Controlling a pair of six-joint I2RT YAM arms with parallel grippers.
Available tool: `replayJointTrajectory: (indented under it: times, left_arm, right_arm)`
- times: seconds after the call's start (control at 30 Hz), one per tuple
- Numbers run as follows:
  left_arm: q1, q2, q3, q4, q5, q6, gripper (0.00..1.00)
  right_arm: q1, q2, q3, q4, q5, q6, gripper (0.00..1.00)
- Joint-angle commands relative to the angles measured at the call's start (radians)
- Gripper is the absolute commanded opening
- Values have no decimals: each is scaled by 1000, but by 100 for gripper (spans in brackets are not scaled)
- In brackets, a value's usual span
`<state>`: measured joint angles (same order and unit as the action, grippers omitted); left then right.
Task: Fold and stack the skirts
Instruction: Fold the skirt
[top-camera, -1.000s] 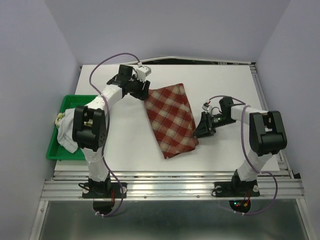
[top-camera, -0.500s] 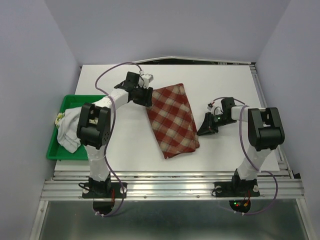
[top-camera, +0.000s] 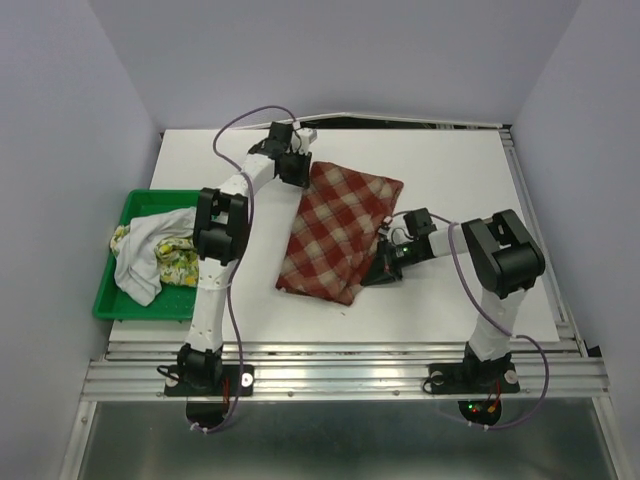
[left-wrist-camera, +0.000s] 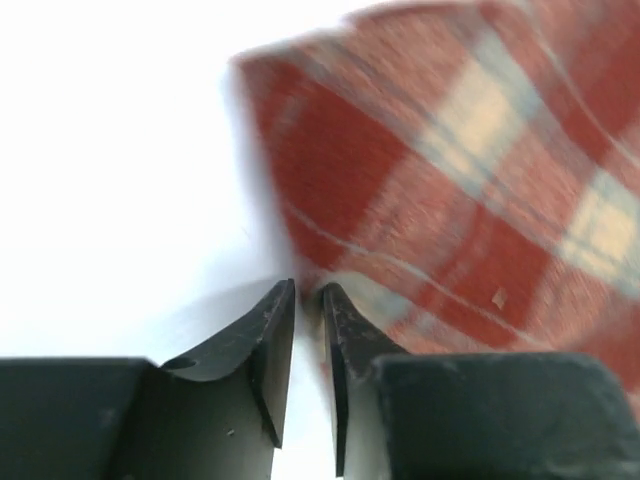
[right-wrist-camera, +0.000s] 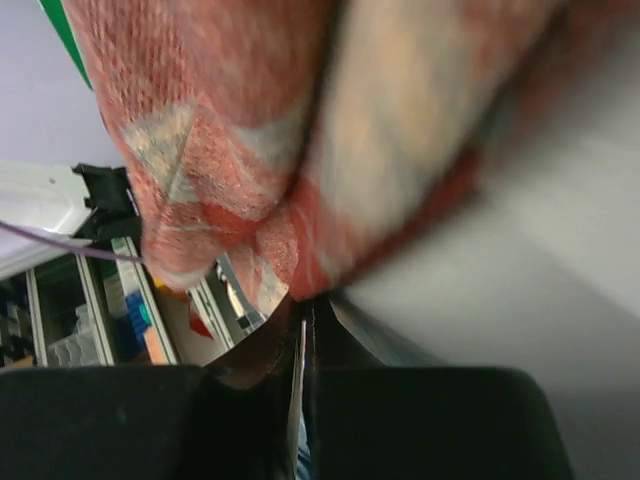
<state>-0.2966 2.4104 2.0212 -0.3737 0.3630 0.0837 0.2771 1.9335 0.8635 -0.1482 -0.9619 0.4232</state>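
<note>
Red-and-cream plaid skirt (top-camera: 335, 235) now lies turned on the table (top-camera: 450, 170). A second ago its long side ran from far-left to near-right; now its near end has swung left and its far end points right. Both arms have moved in on it.

The right gripper (top-camera: 383, 265) stood clear of the cloth's right edge with its jaws wide. It has since reached that edge and closed. In the wrist view its fingertips are together, with a bunch of plaid pinched at them and the cloth lying in front of the camera.

The left gripper (top-camera: 297, 172) has shifted near the skirt's far-left corner and its jaws have narrowed to a slit. The left edge lies right at the tip of one finger, but I cannot tell whether any cloth sits inside the slit.

The white skirt (top-camera: 135, 268) and the print skirt (top-camera: 180, 262) lie heaped in the tray (top-camera: 112, 305), as before.

As I read it, the fold of the first skirt is just starting, with one hold sure and the other doubtful. Nothing is stacked yet.
</note>
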Motion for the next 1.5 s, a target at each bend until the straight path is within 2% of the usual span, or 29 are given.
replayJointTrajectory:
  times: [0.0,0.03,0.1,0.17,0.2,0.27,0.3,0.4,0.47,0.5,0.53,0.57,0.63,0.7,0.83,1.0,1.2,1.47]
  left_arm:
    - [50,81,279,-31,-47,98,35]
    - [50,82,315,-45,-50,120,50]
    - [50,17,320,-42,-45,183,72]
    - [50,-136,192,-7,-47,224,81]
    - [48,-193,138,8,-48,261,99]
    - [39,-316,15,38,-67,304,99]
    - [24,-439,-110,51,-88,345,99]
    - [-21,-679,-388,82,-174,393,99]
    - [-96,-782,-523,128,-255,384,99]
    - [-130,-866,-643,131,-319,408,99]
    - [-168,-904,-691,105,-337,453,98]
    - [-253,-969,-799,105,-405,517,98]
    - [-334,-1020,-892,104,-437,551,98]
    - [-430,-1086,-1004,108,-446,596,98]
    - [-559,-1087,-1073,111,-524,541,98]
    - [-637,-1005,-1101,165,-602,481,98]
    - [-644,-895,-1058,211,-642,416,98]
    - [-662,-864,-1003,133,-550,452,98]
  right_arm:
    - [114,13,-57,260,77,243,10]
    - [149,6,-51,333,75,279,18]
    - [149,-11,-11,358,81,336,28]
    - [149,-78,26,316,122,325,32]
    - [130,-111,32,290,138,315,40]
    - [111,-180,45,178,164,273,51]
    - [100,-238,61,139,189,215,55]
    - [37,-313,110,-92,227,80,59]
    - [-5,-338,135,-192,262,52,59]
    - [-54,-352,138,-197,291,25,59]
    - [-77,-349,144,-197,305,8,59]
    - [-110,-338,187,-208,354,-32,59]
    - [-121,-262,261,-250,414,-87,56]
    - [-121,-172,403,-284,509,-138,54]
    - [-121,-64,592,-315,558,-182,54]
    - [-121,89,755,-337,614,-228,53]
    - [-121,200,905,-327,635,-232,53]
    - [-121,303,1012,-346,583,-254,55]
